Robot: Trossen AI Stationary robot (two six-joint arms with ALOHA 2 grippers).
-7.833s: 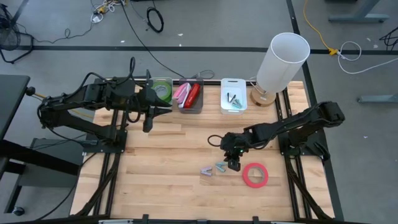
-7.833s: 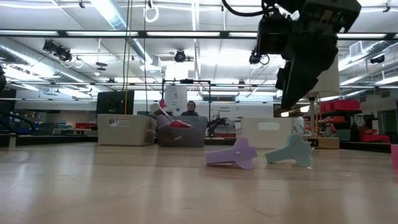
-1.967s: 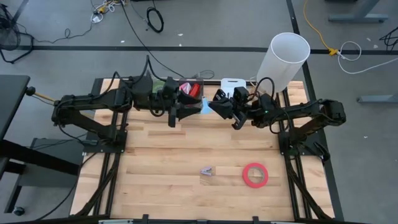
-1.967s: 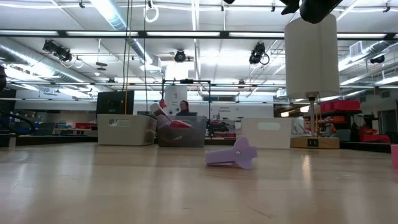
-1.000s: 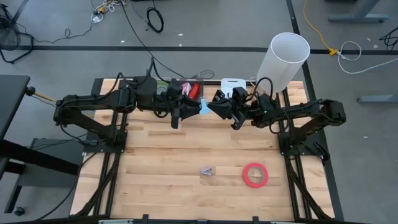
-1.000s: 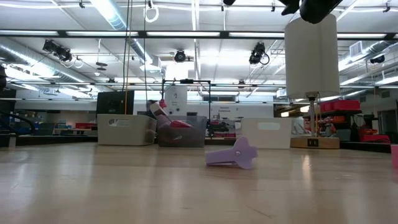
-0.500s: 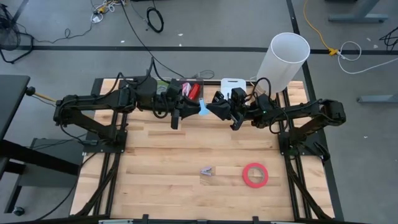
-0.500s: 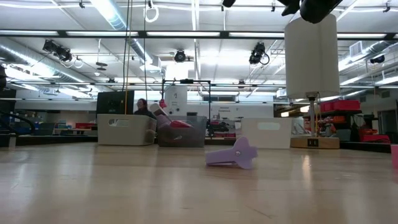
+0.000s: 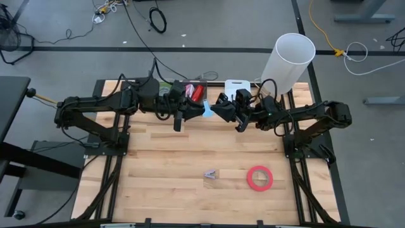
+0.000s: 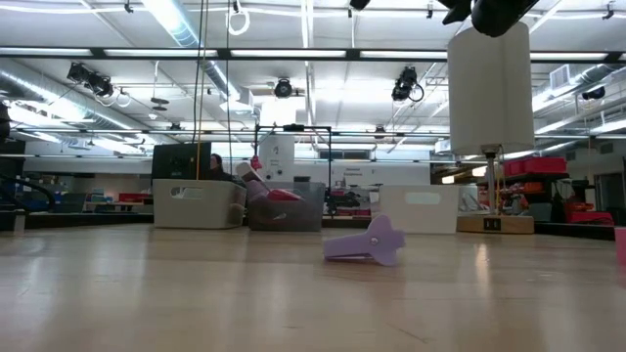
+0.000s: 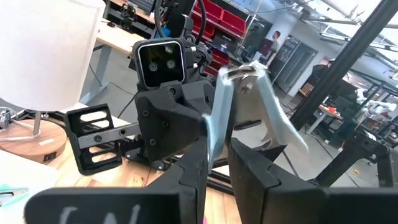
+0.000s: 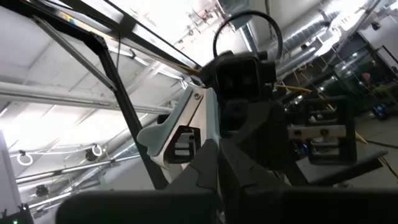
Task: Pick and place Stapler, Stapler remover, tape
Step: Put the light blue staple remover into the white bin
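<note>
A light-blue staple remover [image 9: 206, 110] hangs in the air above the table's far part, between my two grippers. My left gripper [image 9: 195, 109] comes at it from the left and is slightly open around it; my right gripper [image 9: 218, 109] comes from the right and is shut on it. A purple staple remover [image 9: 211, 173] lies on its side on the table near the middle. A red tape roll [image 9: 259, 178] lies flat to its right. The stapler sits in the grey bin [image 9: 196, 94], partly hidden by my left arm. My left gripper has the blue staple remover's lower part [image 11: 216, 149] between its two fingers, coming level from the table's left. The remover stands upright above the fingers, clear of the table. My right gripper pinches the remover's other end [image 12: 200, 138] between its shut fingers, slanting up from the table's right.
A row of bins stands along the far edge: the grey one and a white one [image 9: 237, 85]. A tall white lamp [image 9: 290, 58] on a wooden base stands at the far right corner. A person [image 10: 215, 164] shows in the room behind.
Both arms have moved and are now above the far part of the table. My left gripper has moved in to the blue staple remover, which my right gripper still holds. A person in the room behind has walked to the left.
</note>
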